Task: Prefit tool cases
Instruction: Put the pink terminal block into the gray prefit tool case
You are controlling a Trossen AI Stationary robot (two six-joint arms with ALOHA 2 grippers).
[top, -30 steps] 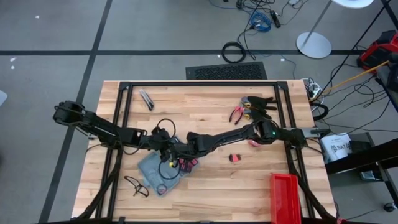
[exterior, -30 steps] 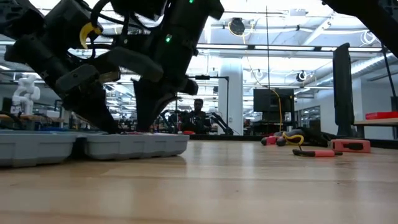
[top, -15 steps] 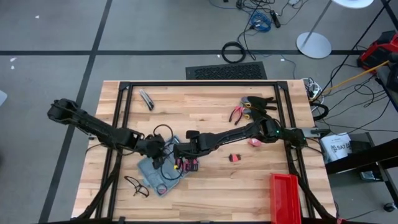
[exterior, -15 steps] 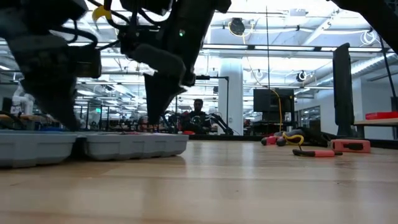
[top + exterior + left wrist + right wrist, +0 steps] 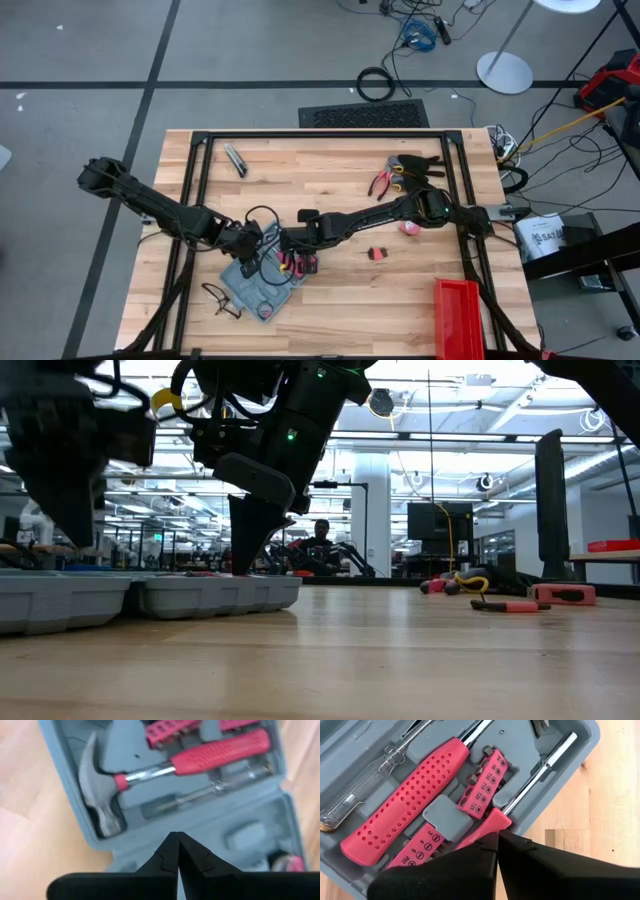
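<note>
The tool case (image 5: 250,290) lies open on the table, toward the near left. It is blue-grey with a grey moulded tray. The tray holds a red-handled hammer (image 5: 105,805), red bit holders (image 5: 487,780) and a red-handled driver (image 5: 540,762). My left gripper (image 5: 177,837) is shut. It hangs above the tray's bare half, beside the hammer's head, and shows no contact. My right gripper (image 5: 497,836) is shut, with its tips down in the tray at the driver's handle. In the low view its fingers (image 5: 243,555) reach down into the case (image 5: 200,595). My right gripper has its shut fingertips on the red handle (image 5: 492,822) of the driver, next to the bit holders. They slant down from the table's right side. The fingers themselves cover the exact spot. The driver lies in its recess, its metal shaft pointing away from the fingers.
Red-handled pliers (image 5: 383,183) and dark tools (image 5: 415,165) lie at the far right. A small red part (image 5: 377,254) lies right of the case and a red bin (image 5: 460,315) stands at the near right. A black wire frame (image 5: 222,298) lies left of the case, a small knife (image 5: 236,158) far left.
My left gripper has lifted off the case and drawn back toward the table's left edge, turning as it rose. My right gripper has stayed at the tray and rolled a little.
</note>
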